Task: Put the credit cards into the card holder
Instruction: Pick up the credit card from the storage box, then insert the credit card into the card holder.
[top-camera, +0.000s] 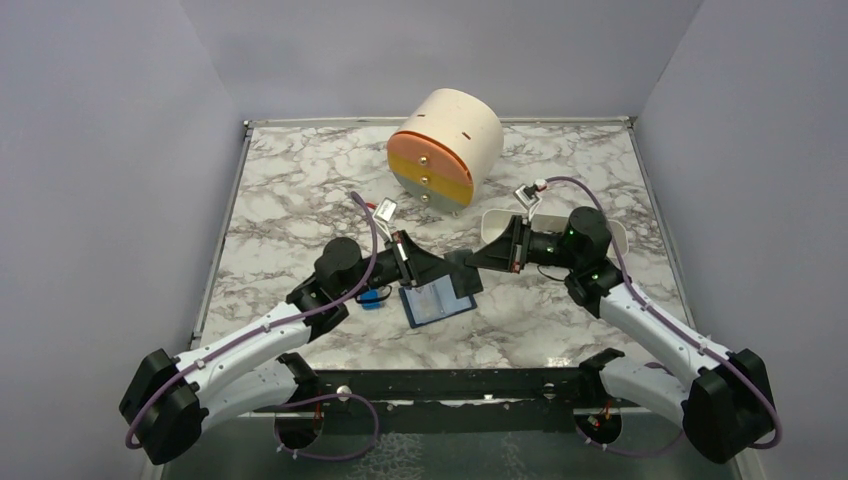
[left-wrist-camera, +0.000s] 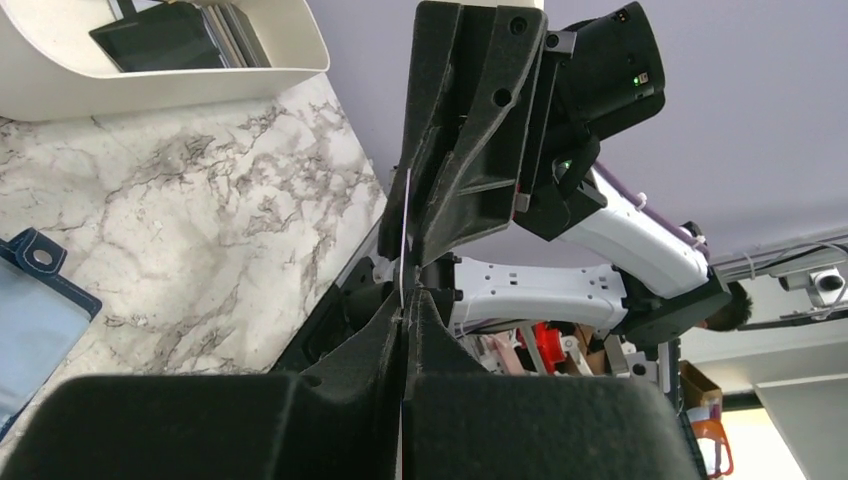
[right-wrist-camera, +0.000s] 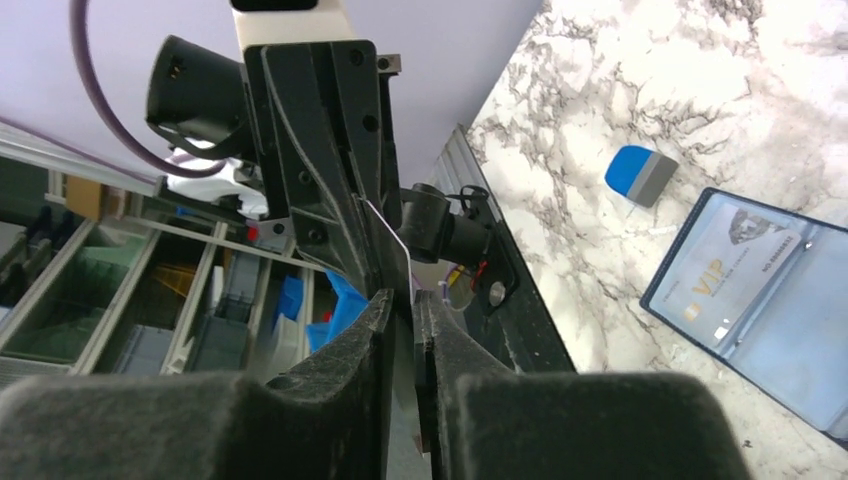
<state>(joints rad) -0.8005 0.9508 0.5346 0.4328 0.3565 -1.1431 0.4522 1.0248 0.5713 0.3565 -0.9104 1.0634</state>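
Plain lilac-grey walls (top-camera: 120, 150) close in the scene on three sides. Between them lies a white worktop (top-camera: 300, 200) veined in grey, with a metal rim and a black rail along its near edge. At the back of it stands a cream drum (top-camera: 445, 150), its face banded orange and yellow. A white oblong tray (top-camera: 495, 222) lies just behind the right arm.

The card holder (top-camera: 438, 302) lies spread open and flat near the front middle of the worktop. Its pale blue inside faces up, and one credit card (right-wrist-camera: 735, 265) lettered VIP sits in a slot. A small blue block (top-camera: 372, 298) rests just to its left.

Above the holder the two arms meet tip to tip. The left gripper (left-wrist-camera: 405, 315) is closed tight on a second credit card (right-wrist-camera: 392, 240), seen edge-on. The right gripper (right-wrist-camera: 405, 300) is parted by a narrow slit with that card's end inside, and contact cannot be made out.
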